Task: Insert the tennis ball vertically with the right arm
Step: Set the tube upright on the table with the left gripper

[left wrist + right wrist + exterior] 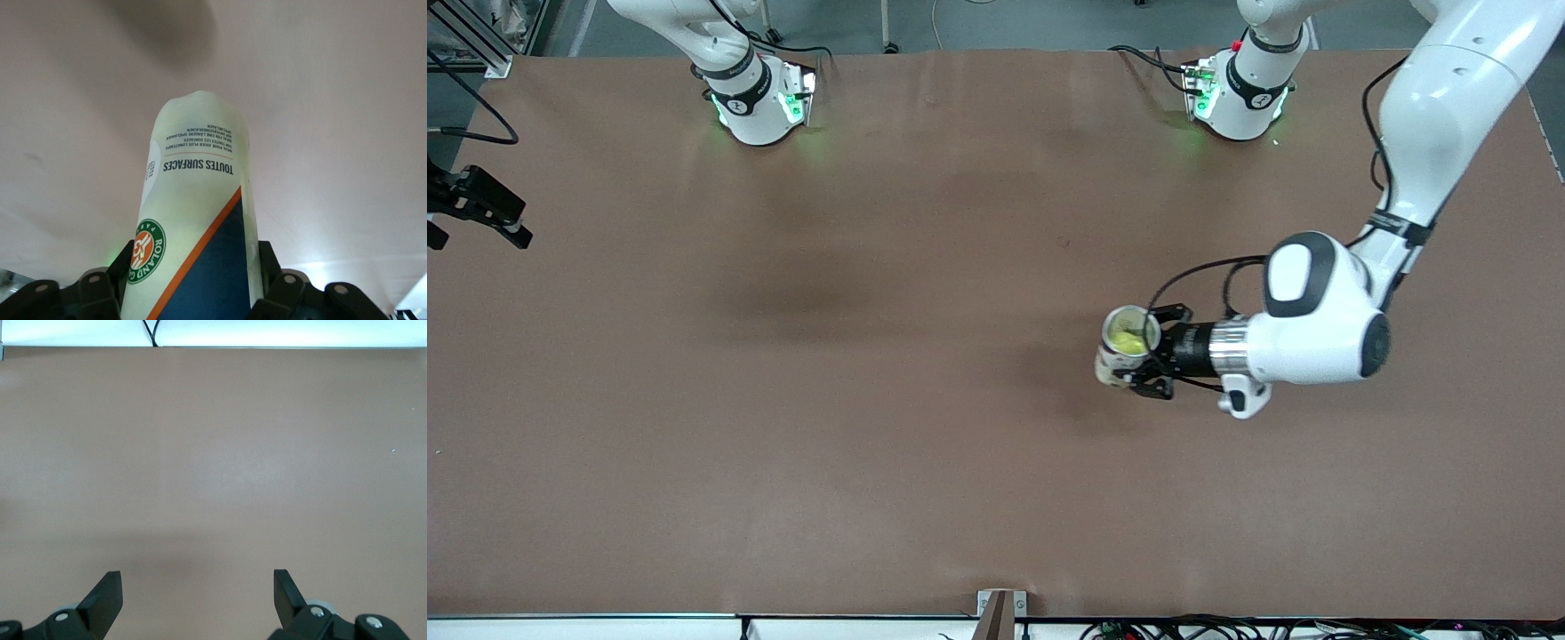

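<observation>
While the left gripper (1149,360) clamps the can (1127,345) over the brown table (783,400), the right gripper (198,600) gapes empty.

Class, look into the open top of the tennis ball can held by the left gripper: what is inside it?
Inside the tennis ball can, gripped by the left gripper, a yellow-green tennis ball shows. The can's wall hides anything beneath it. The right gripper is open over bare table.
</observation>
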Available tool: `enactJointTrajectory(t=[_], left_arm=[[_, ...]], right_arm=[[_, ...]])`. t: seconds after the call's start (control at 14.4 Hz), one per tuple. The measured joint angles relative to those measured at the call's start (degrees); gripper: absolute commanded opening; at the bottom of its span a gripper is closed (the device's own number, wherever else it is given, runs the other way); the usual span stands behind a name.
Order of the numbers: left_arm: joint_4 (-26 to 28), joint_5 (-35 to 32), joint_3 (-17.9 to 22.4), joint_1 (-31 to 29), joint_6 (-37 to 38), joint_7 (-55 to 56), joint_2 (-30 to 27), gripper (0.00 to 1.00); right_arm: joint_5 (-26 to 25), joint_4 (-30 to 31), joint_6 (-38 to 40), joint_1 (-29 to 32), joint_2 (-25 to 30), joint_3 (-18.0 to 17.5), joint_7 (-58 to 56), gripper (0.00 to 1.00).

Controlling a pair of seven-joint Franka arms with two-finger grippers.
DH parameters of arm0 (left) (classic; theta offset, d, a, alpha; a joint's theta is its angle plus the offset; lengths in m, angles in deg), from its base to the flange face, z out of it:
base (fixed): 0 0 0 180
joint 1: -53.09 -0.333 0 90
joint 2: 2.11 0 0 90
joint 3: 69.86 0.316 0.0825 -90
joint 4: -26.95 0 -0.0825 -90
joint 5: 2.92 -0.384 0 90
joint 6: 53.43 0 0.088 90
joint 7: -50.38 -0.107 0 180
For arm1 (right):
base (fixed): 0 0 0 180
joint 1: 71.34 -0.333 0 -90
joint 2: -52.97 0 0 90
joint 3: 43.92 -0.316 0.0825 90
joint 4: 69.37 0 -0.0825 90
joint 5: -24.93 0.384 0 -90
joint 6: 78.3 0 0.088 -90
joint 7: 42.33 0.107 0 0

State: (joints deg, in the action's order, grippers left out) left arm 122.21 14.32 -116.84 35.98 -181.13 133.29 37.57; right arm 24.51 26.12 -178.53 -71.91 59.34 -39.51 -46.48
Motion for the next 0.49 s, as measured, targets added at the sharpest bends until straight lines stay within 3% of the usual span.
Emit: enactJointTrajectory(t=[0.28, 0.49], left_arm=[[0.0, 4.5, 0.3, 6.6, -5.6, 2.8, 1.1, 0.74], [-0.3, 6.2, 3.0, 12.7, -9.7, 3.8, 2.5, 0.74]], right_arm=[[-0.2, -3.8, 0.0, 0.2, -3.0, 0.0, 0.0, 1.00], [-1.1, -4.5, 0.0, 0.2, -3.9, 0.0, 0.0, 1.00]])
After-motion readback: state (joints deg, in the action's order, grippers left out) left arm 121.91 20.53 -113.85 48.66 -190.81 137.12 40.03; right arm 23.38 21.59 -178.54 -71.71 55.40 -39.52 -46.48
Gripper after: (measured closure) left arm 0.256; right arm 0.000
